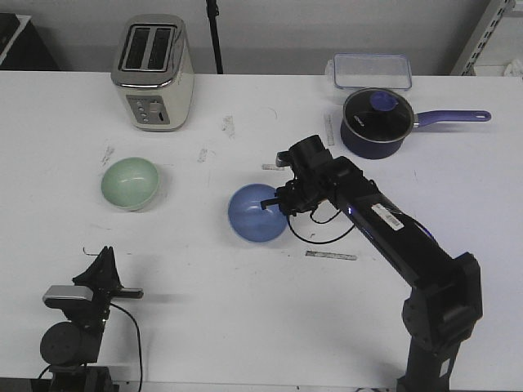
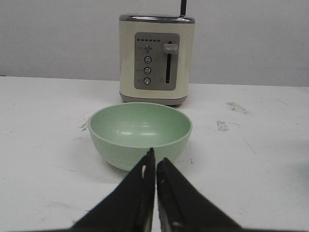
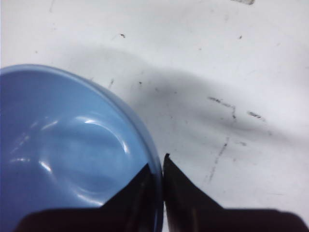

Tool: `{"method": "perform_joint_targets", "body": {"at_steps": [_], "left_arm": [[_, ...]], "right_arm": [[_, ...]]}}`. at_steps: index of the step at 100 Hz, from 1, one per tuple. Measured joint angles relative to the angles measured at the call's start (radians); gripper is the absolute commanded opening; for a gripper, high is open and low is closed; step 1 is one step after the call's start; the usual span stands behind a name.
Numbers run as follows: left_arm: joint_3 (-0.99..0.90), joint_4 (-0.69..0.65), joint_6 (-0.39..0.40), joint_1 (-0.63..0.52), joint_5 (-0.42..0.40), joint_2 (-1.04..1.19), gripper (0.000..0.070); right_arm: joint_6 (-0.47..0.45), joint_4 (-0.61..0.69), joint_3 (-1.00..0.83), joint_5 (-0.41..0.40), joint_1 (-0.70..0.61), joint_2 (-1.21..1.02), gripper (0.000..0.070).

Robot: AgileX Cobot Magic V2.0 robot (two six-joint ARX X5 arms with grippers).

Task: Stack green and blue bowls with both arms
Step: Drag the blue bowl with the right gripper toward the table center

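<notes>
The green bowl (image 1: 130, 183) is pale mint, the blue bowl (image 1: 257, 214) periwinkle, the toaster (image 1: 153, 72) cream and silver, the saucepan (image 1: 375, 122) navy with a purple handle.

On the surface (image 1: 245, 327) we see two bowls: one (image 1: 130, 183) left, before the toaster (image 1: 153, 73); the other (image 1: 257, 213) centre; the saucepan (image 1: 374, 122) right-rear, a lidded container (image 1: 372, 72) behind it.

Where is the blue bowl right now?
In the front view the blue bowl sits near the middle of the table, to the right of the green bowl; the right gripper has its jaws pinched on the rim.
</notes>
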State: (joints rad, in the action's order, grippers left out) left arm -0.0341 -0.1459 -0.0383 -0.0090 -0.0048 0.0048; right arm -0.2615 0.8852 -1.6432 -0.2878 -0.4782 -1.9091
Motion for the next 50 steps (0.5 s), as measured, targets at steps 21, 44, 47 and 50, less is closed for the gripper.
{"method": "perform_joint_targets", "body": {"at_steps": [21, 44, 47, 50], "left_arm": [[0.0, 0.0, 0.0, 0.0, 0.0, 0.0, 0.0001], [0.0, 0.0, 0.0, 0.0, 0.0, 0.0, 0.0001], [0.0, 0.0, 0.0, 0.0, 0.0, 0.0, 0.0001], [0.0, 0.0, 0.0, 0.0, 0.0, 0.0, 0.0001]], "right_arm": [[-0.013, -0.005, 0.0, 0.004, -0.001, -0.037, 0.0003], [-0.031, -0.018, 0.0, 0.007, 0.001, -0.037, 0.0135], [-0.035, -0.018, 0.0, 0.007, 0.001, -0.037, 0.0165], [-0.037, -0.018, 0.0, 0.007, 0.001, -0.037, 0.0177]]}}
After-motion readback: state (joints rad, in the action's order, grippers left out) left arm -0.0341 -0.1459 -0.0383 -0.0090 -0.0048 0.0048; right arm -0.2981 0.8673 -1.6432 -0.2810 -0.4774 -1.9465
